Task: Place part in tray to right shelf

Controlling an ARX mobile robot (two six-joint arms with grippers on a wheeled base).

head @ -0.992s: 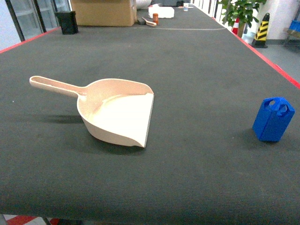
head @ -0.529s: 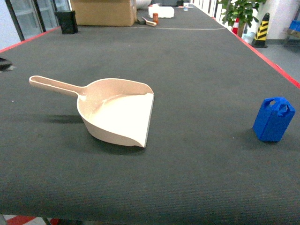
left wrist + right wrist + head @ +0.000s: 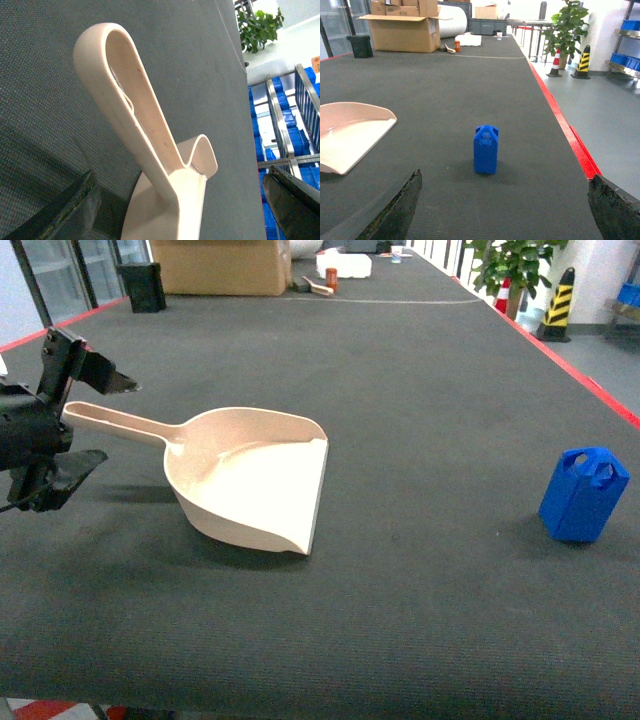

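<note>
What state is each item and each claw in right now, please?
part: standing upright on the dark mat, ungrasped, outside the tray.
tray: lying flat on the mat, pan empty, handle towards the left claw.
left claw: open, fingers either side of the handle end, not closed on it.
right claw: open, fingers wide apart, facing the part, not touching it.
cardboard box: flaps open.

Head view looks down the table (image 3: 420, 390); left wrist sits close behind the tray (image 3: 150, 150) handle, right wrist faces the part (image 3: 485, 149), only the left at the tray.
</note>
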